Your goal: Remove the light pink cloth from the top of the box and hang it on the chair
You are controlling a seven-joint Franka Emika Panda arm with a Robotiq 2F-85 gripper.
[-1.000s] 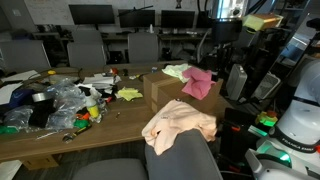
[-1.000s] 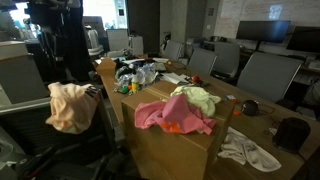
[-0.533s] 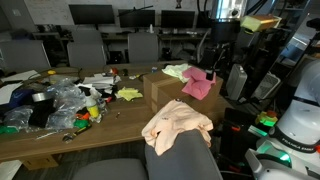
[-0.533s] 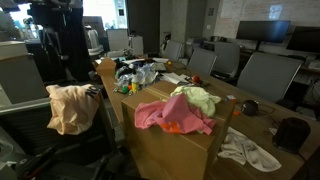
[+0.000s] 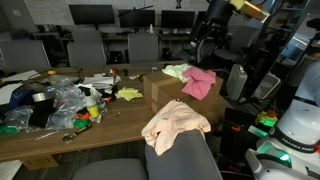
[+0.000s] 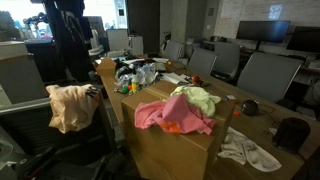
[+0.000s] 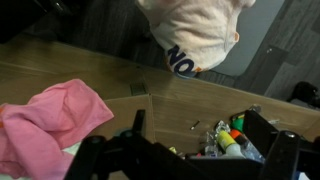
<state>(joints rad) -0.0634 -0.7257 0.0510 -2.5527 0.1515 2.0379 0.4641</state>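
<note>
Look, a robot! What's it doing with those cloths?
The robot arm is moving cloths around. The light pink cloth already hangs over the back of the grey office chair, so that job looks done. The arm's tool is open and empty, up in the air near the brown cardboard box on the wooden table. A bright pink cloth and a pale green cloth lie on top of the box.
</note>
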